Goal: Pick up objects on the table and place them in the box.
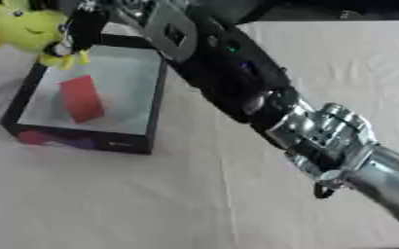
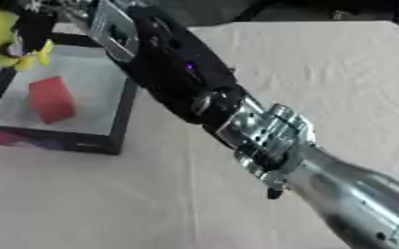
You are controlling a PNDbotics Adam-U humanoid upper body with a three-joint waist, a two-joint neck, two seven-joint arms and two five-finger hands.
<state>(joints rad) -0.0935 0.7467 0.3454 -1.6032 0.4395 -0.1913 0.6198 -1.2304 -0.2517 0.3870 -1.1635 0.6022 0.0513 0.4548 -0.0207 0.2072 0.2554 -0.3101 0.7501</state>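
A yellow plush toy [image 1: 26, 28] with a smiling face hangs above the far left corner of the box [image 1: 156, 97]. My right hand [image 1: 82, 26] is shut on it; dark fingers curl over the toy's right side. The right arm stretches diagonally from the lower right across the table to that corner. The box is black-walled with a pale floor, open on top, standing at the left. A red block [image 1: 82, 98] lies inside it on the floor. The left hand shows in neither view.
A cream cloth [image 1: 194, 194] covers the table. The right forearm, black with silver joints [image 1: 322, 133], crosses the middle of the view above the cloth. The table's far edge runs along the top right.
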